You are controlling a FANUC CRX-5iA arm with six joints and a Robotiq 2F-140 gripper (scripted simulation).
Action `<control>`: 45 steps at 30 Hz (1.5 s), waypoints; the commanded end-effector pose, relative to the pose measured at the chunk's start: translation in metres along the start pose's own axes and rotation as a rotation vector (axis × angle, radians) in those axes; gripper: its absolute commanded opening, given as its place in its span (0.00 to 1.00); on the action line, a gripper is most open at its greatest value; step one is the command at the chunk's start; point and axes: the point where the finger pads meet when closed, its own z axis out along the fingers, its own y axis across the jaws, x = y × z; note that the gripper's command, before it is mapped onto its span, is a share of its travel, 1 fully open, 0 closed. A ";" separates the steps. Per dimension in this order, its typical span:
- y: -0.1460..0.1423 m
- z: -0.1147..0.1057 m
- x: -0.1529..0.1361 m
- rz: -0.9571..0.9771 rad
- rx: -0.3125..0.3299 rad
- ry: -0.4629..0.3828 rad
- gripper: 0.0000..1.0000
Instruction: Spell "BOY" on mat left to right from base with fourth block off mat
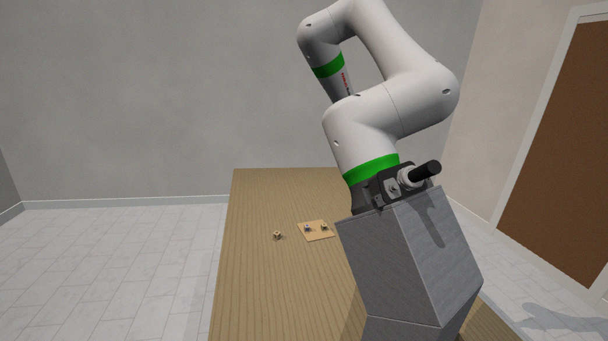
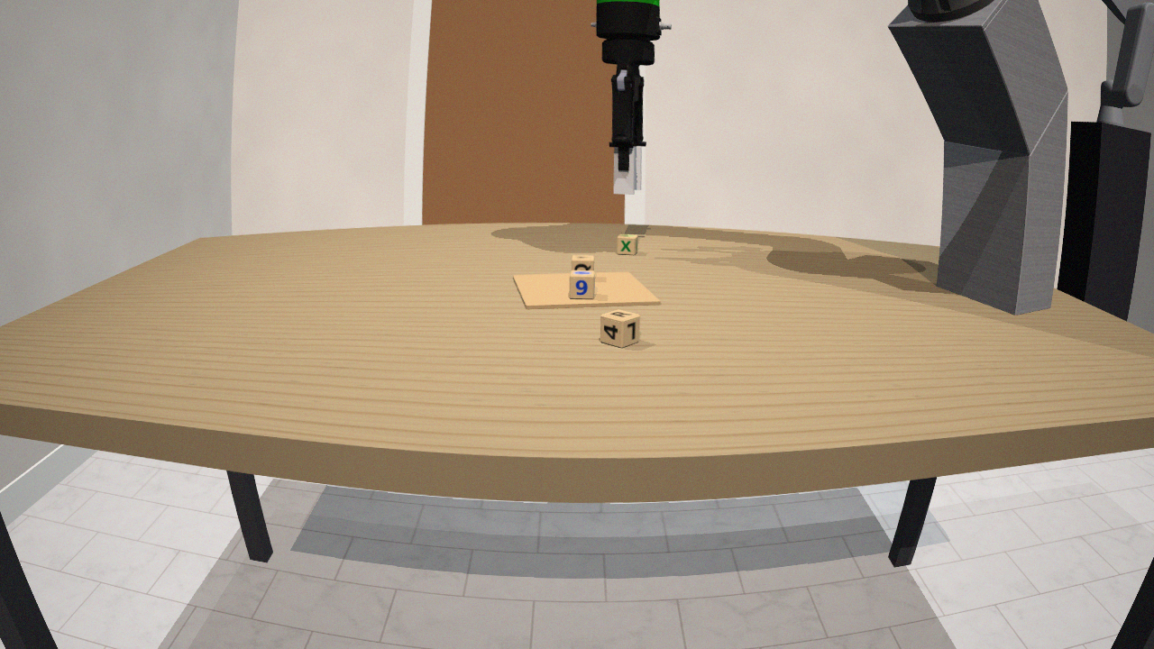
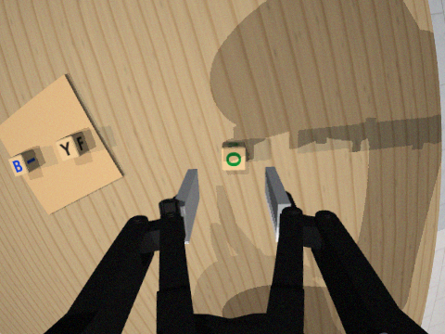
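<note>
Though its fingers stand part-way apart, empty, the pincer (image 2: pixel 627 192) (image 3: pixel 231 183) has the O block (image 2: pixel 626 245) (image 3: pixel 234 159) below, towards twelve o'clock in the wrist view.

There are four blocks: a blue B block (image 1: pixel 306 228) (image 2: pixel 581 285) (image 3: pixel 19 165), a Y block (image 1: pixel 323 226) (image 2: pixel 582 262) (image 3: pixel 68 147), a green O block (image 2: pixel 626 245) (image 3: pixel 234 159) and one more block (image 1: pixel 276 235) (image 2: pixel 619 329). I count one mat (image 1: pixel 310 236) (image 2: pixel 540 293) (image 3: pixel 56 107), one table (image 1: pixel 251 267) (image 2: pixel 403 379) (image 3: pixel 153 60) and one robot arm (image 1: pixel 395 50) (image 2: pixel 627 20).
</note>
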 end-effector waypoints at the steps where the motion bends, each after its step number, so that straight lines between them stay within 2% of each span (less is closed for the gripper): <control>1: 0.000 0.000 0.000 0.000 0.000 0.000 0.37; 17: 0.000 0.006 0.000 -0.001 -0.001 -0.001 0.37; 45: 0.002 0.041 0.000 -0.001 -0.001 -0.001 0.37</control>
